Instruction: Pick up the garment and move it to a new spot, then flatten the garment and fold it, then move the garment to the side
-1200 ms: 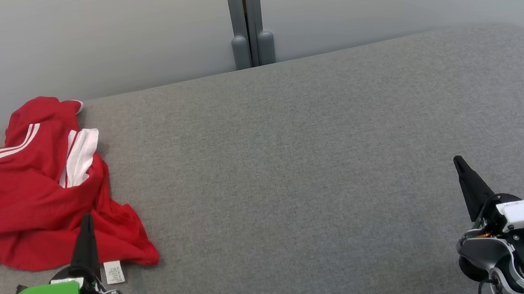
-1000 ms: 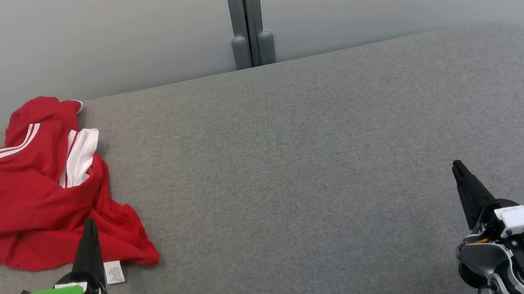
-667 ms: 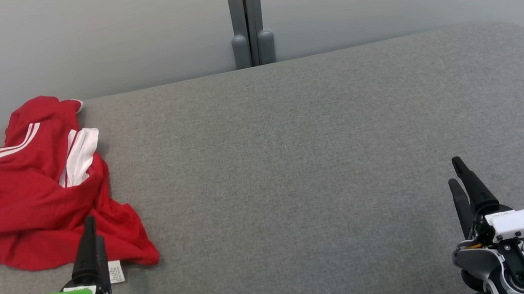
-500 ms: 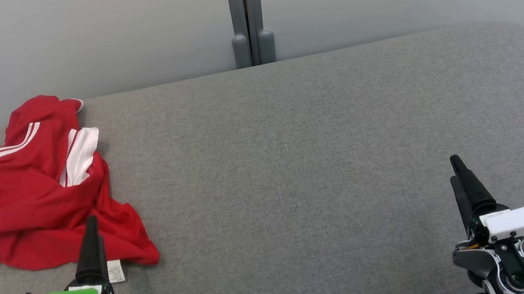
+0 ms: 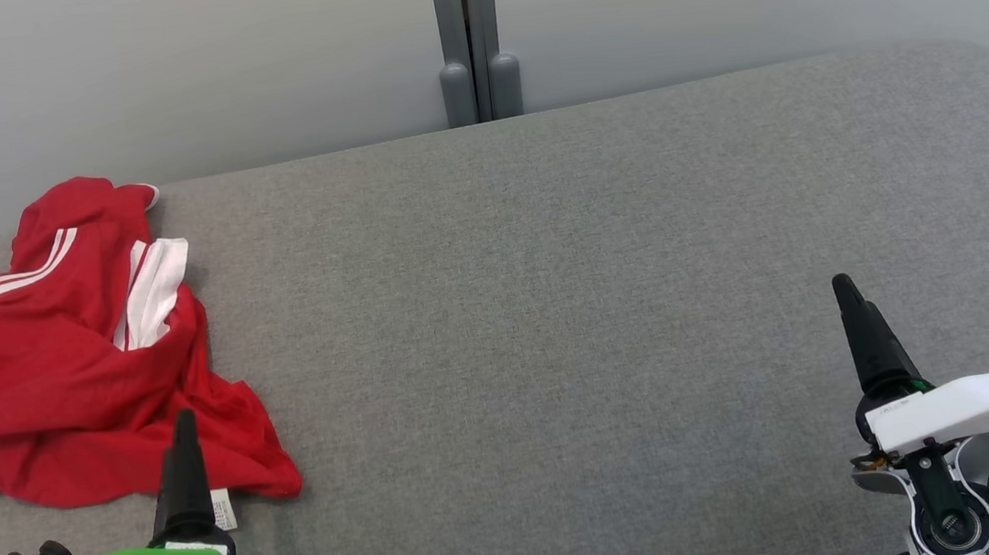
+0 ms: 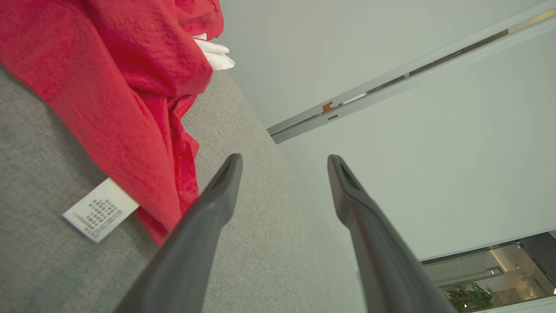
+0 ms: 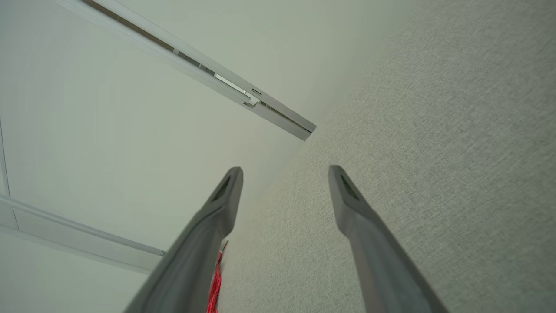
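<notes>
Basically we are looking at the very start of the job, as far as we are judging it. The garment [image 5: 55,379], red with white stripes, is lying in a crumpled heap at the far left of the grey table [image 5: 553,308], part of it running off the left edge of the head view. Nothing about it is reading as flattened or folded: layers are bunching over each other, and a white care label [image 5: 223,508] is sticking out from the near hem onto the table.

We are seeing the left gripper [image 6: 283,157] spread wide and holding nothing. It is hovering just beside the near hem, by the label, and in its wrist view the red cloth is sitting to the left of the jaws, not between them. The right gripper [image 7: 284,169] is also spread wide and empty, well apart from the garment, over the right side of the table.

So we are counting no step as done. The pick-up is not yet made, and the move to a new spot, the flattening, the folding and the final shift to the side are all left. We are guessing the left gripper is lining up for the first grab, being the near one.
</notes>
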